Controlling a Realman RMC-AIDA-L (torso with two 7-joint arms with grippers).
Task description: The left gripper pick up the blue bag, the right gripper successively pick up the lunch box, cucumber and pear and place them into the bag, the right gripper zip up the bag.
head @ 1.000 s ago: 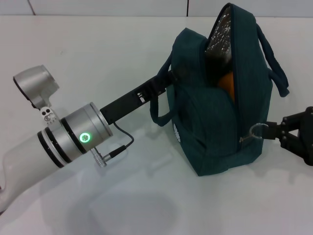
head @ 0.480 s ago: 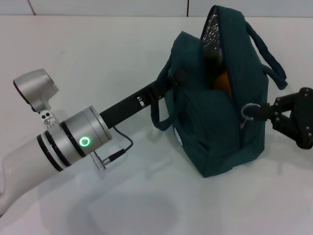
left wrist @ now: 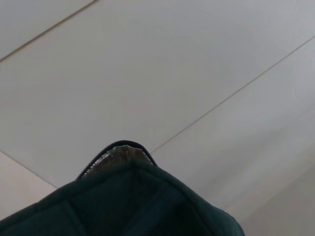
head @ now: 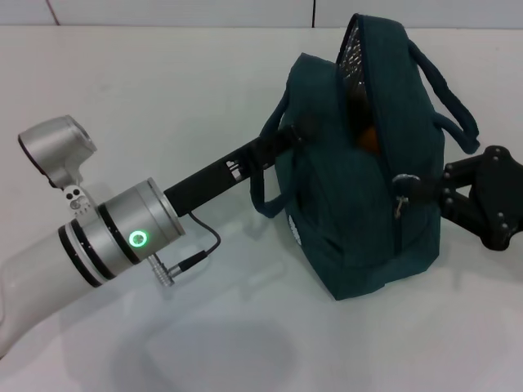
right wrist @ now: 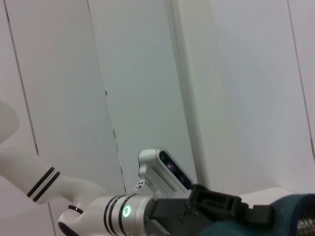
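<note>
White table (head: 163,98) carries everything. Left pincer (head: 286,135) grips the blue bag (head: 343,220) at its near side (whether its tips are spread, I cannot tell). Beyond it the zip line runs upward to the open mouth. Right pincer (head: 425,186) is pinching the zipper pull (head: 400,181), partway up; travel should follow that line.

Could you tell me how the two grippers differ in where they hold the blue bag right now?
The left gripper holds the blue bag at its upper edge on the robot's left side, fingertips hidden by fabric; the right gripper meets the opposite side, pinching the zipper pull. The left arm stretches long and diagonal; the right shows only its black linkage. Both are black and touch the bag.
</note>
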